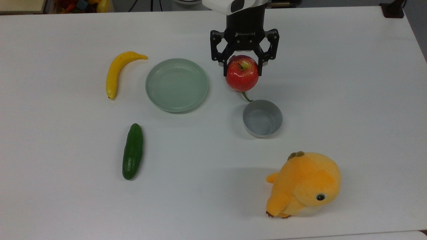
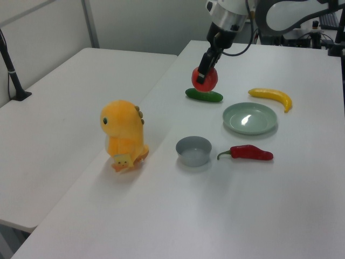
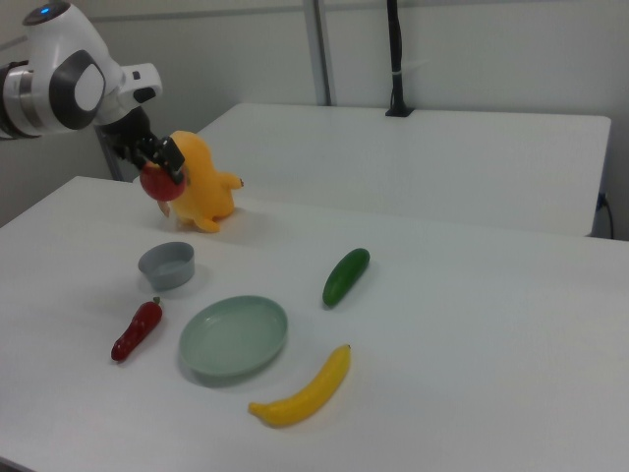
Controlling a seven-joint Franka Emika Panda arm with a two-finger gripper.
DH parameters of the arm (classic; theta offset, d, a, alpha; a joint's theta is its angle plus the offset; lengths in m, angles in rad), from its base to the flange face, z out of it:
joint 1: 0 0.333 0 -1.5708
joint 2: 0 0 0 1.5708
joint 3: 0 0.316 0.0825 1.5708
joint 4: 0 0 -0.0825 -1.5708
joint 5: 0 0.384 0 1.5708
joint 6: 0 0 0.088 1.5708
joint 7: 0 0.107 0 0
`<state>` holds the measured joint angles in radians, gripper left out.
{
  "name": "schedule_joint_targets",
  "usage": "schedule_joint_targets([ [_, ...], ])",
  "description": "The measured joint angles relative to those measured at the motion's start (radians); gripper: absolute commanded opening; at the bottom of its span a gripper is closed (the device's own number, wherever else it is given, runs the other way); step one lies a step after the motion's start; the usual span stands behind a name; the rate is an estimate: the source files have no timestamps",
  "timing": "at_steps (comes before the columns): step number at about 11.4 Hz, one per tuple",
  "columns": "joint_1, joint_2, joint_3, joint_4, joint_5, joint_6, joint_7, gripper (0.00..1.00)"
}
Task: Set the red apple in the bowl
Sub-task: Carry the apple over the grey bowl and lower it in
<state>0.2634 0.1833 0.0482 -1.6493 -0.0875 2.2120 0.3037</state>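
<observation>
pale green plate (image 1: 176,85) is not the target, keep clear | gripper (image 1: 243,63) clamps the red apple (image 1: 242,74), raised above the table | centre it over the empty grey bowl (image 1: 262,118), lower until inside the rim, then release | avoid the chili pepper (image 2: 248,153) beside the bowl
</observation>
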Motion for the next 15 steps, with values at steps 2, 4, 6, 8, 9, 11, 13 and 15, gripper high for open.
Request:
schedule_joint_targets([
  [2,0.001,-0.018,0.027,-0.049,0.001,0.0,-0.012,0.08],
  [4,0.003,-0.016,0.051,-0.089,0.001,0.0,-0.014,0.08],
  [6,0.003,0.001,0.069,-0.12,0.001,0.047,-0.017,0.08],
  [8,0.003,0.032,0.074,-0.16,0.001,0.157,-0.018,0.08],
  [9,0.003,0.05,0.074,-0.173,0.001,0.197,-0.018,0.08],
  [11,0.004,0.085,0.076,-0.178,0.001,0.252,-0.018,0.08],
  [13,0.014,0.114,0.082,-0.185,0.0,0.3,-0.019,0.08],
  [15,0.021,0.139,0.082,-0.197,0.0,0.371,-0.019,0.08],
])
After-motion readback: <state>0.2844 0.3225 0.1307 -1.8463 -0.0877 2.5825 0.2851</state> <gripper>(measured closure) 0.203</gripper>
